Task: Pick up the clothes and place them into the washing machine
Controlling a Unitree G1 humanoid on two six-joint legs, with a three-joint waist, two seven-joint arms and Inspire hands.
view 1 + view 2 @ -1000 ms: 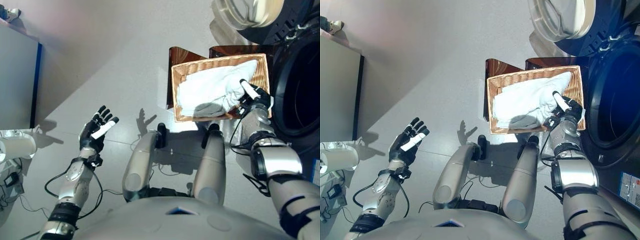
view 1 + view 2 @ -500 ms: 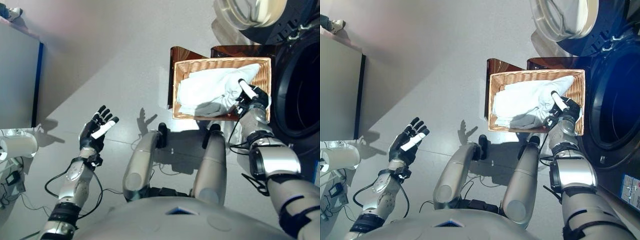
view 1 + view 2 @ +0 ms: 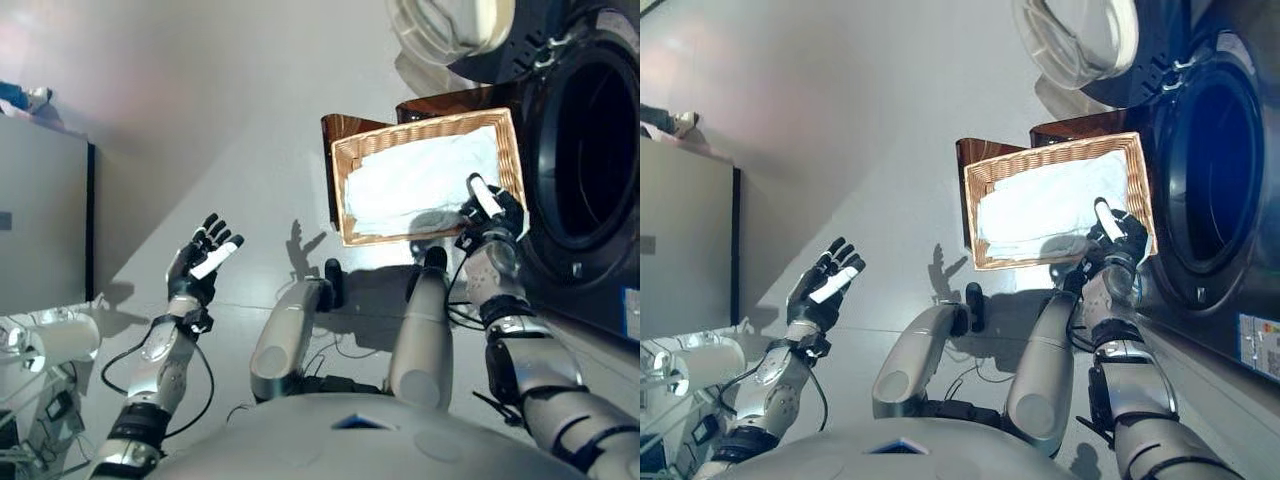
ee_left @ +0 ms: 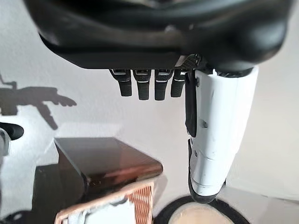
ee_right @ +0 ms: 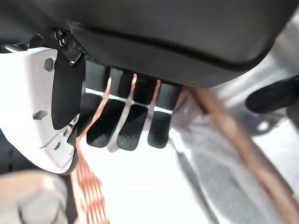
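Camera view has shifted. My right hand (image 3: pixel 487 212) stays at the basket (image 3: pixel 342 180) corner nearest the washing machine (image 3: pixel 585 150), fingers curled into the white clothes (image 3: pixel 420 180); nothing lifted. Left hand (image 3: pixel 200 262) idle, fingers apart.

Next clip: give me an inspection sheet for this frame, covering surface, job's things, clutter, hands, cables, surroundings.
Surface: grey floor.
Job's things: white clothes lying in wicker basket; washing machine beside it, door open.
Clutter: white equipment and a small black box at lower left.
Hands: right hand at the basket's near right corner, grasp unclear; left hand open, raised, empty.
Cables: some loose among the equipment at lower left.
Surroundings: brown stool under basket; grey cabinet at left.
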